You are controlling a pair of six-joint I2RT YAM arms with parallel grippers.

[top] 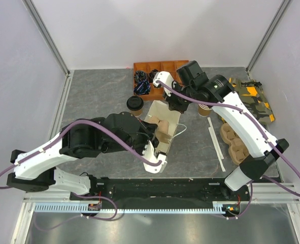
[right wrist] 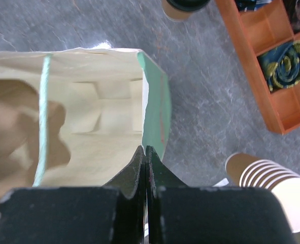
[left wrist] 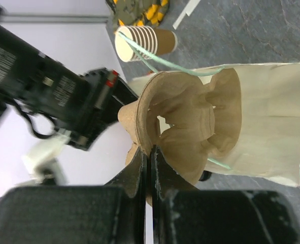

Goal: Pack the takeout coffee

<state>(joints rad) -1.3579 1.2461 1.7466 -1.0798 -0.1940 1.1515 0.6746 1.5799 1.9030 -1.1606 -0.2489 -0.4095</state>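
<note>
Paper bag first: it stands mouth-up in the middle of the table. The right claw is pinched together on the bag's rim at the far side and holds the mouth open. The left claw is clamped on the edge of a brown pulp tray. The tray sits partway in the bag's mouth, but I can't tell how deep it goes.

The takeout coffee isn't in either grip. It stands upright on the table with its black lid on, just beside the bag's far-left corner. As far as I can see it isn't touching the bag.

From the left claw the cup lies further out and a bit to the left. From the right claw it's straight off to the left, past the bag's corner. Its long axis is vertical, so I'd go in from the side, grab the cup wall below the lid, then lift it over the rim.

My read is that both claws are about equally close, but the cup is on the left arm's side of the bag. The right arm is busy holding the bag open, so the left looks like the one to use. It would have to drop the tray first, though. One worry is that the cup is close to the bag wall, so fingers opening there could nudge the bag or tip the coffee.
</note>
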